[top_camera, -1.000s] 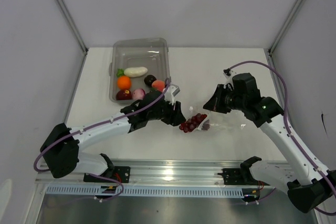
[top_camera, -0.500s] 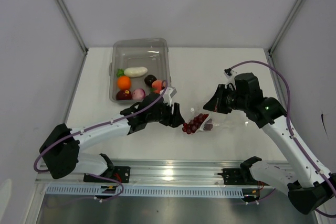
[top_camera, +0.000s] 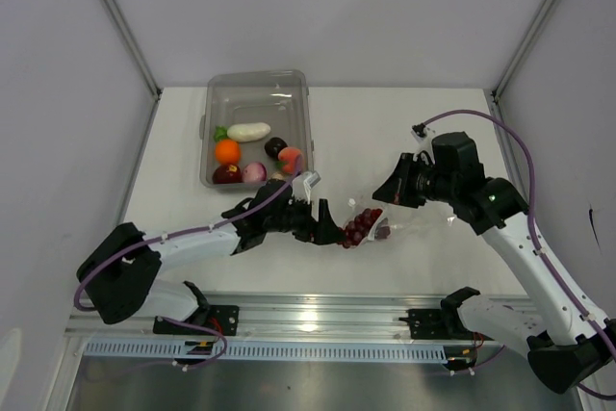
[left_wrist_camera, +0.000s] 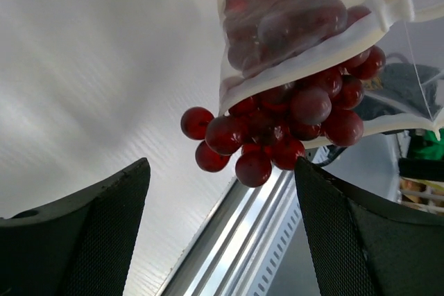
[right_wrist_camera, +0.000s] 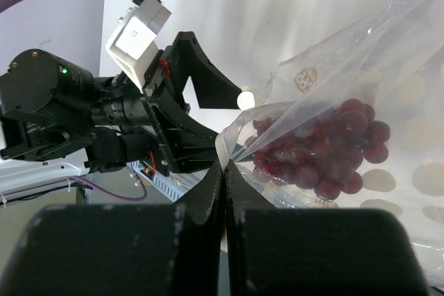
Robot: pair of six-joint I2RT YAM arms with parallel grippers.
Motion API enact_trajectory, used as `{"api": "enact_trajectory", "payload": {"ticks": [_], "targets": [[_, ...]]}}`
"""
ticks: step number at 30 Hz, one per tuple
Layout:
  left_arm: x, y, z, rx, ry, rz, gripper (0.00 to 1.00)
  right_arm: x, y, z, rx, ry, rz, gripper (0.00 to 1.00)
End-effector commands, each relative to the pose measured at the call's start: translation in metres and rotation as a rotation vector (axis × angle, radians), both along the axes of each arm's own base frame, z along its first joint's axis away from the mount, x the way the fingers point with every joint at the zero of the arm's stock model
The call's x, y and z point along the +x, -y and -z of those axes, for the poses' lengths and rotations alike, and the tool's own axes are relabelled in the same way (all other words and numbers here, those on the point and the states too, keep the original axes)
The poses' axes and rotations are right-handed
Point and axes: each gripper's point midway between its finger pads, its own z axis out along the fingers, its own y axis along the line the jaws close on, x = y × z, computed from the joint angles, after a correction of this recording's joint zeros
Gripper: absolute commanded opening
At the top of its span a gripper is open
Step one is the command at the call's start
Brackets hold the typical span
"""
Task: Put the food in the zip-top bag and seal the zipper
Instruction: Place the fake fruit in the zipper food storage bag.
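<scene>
Just beyond the spread left gripper (left_wrist_camera: 220, 192), grape bunch (left_wrist_camera: 291, 112) protrudes from zip-top bag (left_wrist_camera: 312, 57).

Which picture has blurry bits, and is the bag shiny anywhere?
Right wrist view: the right gripper fills the bottom as a soft black blur, and the bag catches pale streaks of glare. Left wrist view: the grapes are sharp with tiny highlights. Top view: even light, faint shadows.
</scene>
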Motion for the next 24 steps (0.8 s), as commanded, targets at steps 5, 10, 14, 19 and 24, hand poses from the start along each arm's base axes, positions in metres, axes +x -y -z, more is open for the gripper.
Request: {"api": "enact_trajectory", "payload": {"ticks": [5,10,14,19,24], "targets": [[-0.01,0.027,-0.025,-0.248,-0.04,0.12,0.84,0.002,-0.004,-0.037,0.064,0.093,-0.016,0.0],[-0.014,0.031,-0.02,-0.294,-0.085,0.137,0.81,0.003,-0.004,-0.043,0.071,0.106,-0.014,0.0],[-0.009,0.034,-0.021,-0.321,-0.086,0.137,0.79,0.003,-0.005,-0.043,0.075,0.102,-0.018,0.0],[-0.005,0.037,-0.031,-0.367,-0.084,0.141,0.72,0.003,-0.004,-0.042,0.076,0.098,-0.011,0.0],[-0.005,0.035,-0.032,-0.358,-0.078,0.137,0.62,0.004,-0.002,-0.031,0.055,0.083,0.0,0.0]]}}
